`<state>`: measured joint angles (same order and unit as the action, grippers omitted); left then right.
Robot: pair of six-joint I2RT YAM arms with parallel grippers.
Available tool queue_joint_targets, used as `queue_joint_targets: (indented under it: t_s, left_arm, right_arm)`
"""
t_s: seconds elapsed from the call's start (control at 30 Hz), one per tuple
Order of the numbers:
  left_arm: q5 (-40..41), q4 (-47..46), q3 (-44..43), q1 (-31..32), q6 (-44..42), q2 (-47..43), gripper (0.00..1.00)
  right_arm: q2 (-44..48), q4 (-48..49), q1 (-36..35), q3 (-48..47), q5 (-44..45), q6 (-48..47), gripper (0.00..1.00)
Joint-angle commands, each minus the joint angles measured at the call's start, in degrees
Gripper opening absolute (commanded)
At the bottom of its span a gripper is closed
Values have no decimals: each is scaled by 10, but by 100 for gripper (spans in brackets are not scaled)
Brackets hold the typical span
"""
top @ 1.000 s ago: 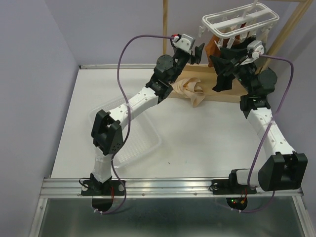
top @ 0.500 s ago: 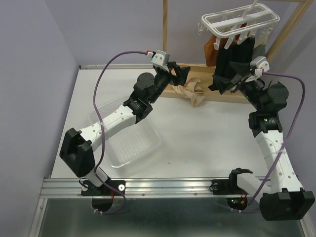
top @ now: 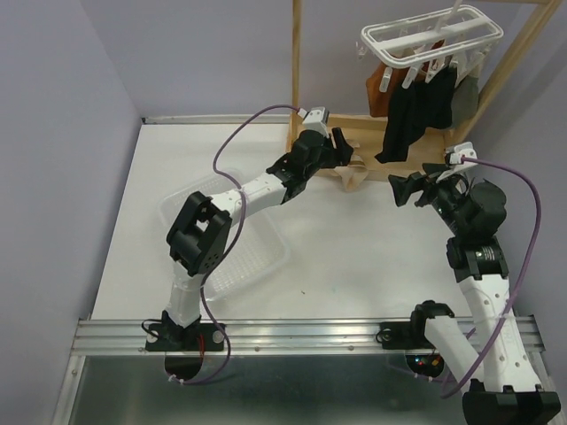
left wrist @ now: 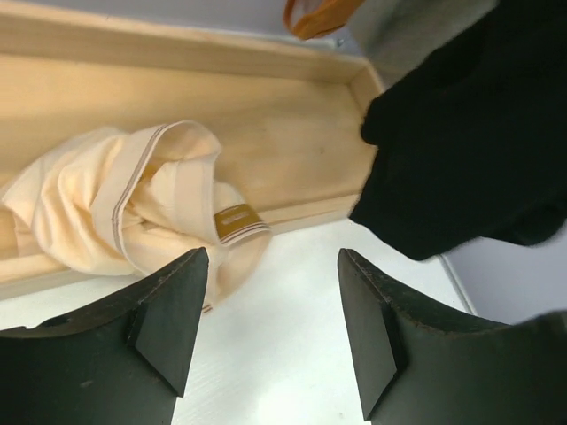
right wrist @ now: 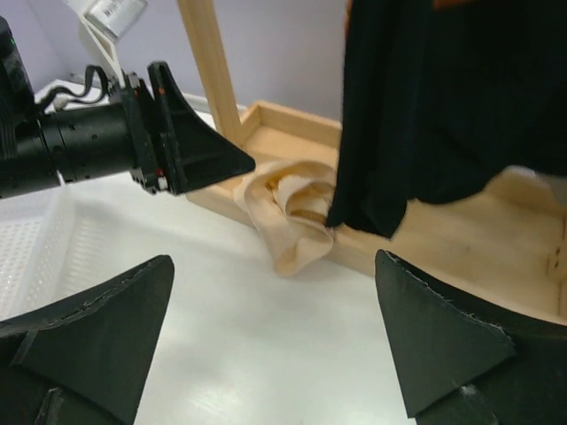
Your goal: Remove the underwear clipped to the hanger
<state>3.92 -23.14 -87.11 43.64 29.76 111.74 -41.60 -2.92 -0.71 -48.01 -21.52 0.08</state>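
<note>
The white hanger [top: 431, 35] hangs from the wooden stand at top right. Black underwear [top: 412, 119] hangs clipped to it, with rust-orange underwear [top: 379, 84] to its left and grey underwear [top: 468, 88] to its right. Cream-beige underwear [top: 354, 173] lies crumpled over the front edge of the stand's wooden base; it also shows in the left wrist view [left wrist: 115, 204] and the right wrist view [right wrist: 288, 217]. My left gripper [top: 341, 146] is open and empty just left of the cream piece [left wrist: 270, 266]. My right gripper [top: 409, 190] is open and empty, below the black piece [right wrist: 425, 106].
A clear plastic bin [top: 257, 261] sits on the white table at left, under the left arm. The stand's wooden posts [top: 296, 62] and its base tray [top: 416, 168] stand at the back. Purple walls close in left and right.
My left gripper has moved down to the cream underwear. My right gripper has drawn back and down from the black underwear, which now hangs straight.
</note>
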Motion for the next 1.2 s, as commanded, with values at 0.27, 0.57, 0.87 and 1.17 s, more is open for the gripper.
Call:
queue_joint_targets:
  t_s: [0.27, 0.57, 0.87, 1.17]
  left_arm:
    - [35, 135, -213, -26, 3, 135, 66]
    - [23, 202, -309, -25, -24, 219, 68]
    - [40, 264, -413, -22, -61, 291, 68]
    - [41, 264, -459, -14, -78, 333, 30]
  right_arm:
    - [23, -76, 33, 89, 85, 64, 100]
    - [35, -75, 47, 101, 82, 78, 100]
    - [34, -69, 55, 100, 62, 94, 100]
    - [34, -68, 61, 93, 53, 104, 100]
